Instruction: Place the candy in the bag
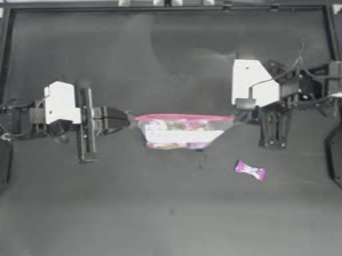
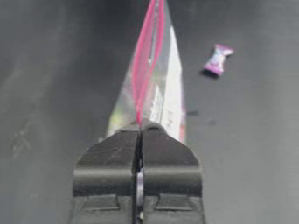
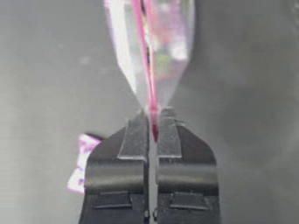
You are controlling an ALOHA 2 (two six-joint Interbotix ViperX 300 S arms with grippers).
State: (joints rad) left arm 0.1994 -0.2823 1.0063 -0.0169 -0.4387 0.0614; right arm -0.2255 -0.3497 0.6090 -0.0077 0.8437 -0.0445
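Bag [image 1: 182, 131]: clear, thin plastic film, glossy, lightly creased; an opaque pink plastic strip runs along its mouth, and whitish and multicoloured contents show through the film.
Candy [image 1: 250, 170], near the bag on the right arm's side: shiny crinkled wrapper, magenta twisted ends, pale middle.
Table [image 1: 167, 215]: dark, matt surface, faintly scuffed and mottled.
Left gripper [image 2: 139, 131] and right gripper [image 3: 153, 117], at the bag's two top corners: dark, matt, smooth moulded plastic by the look.
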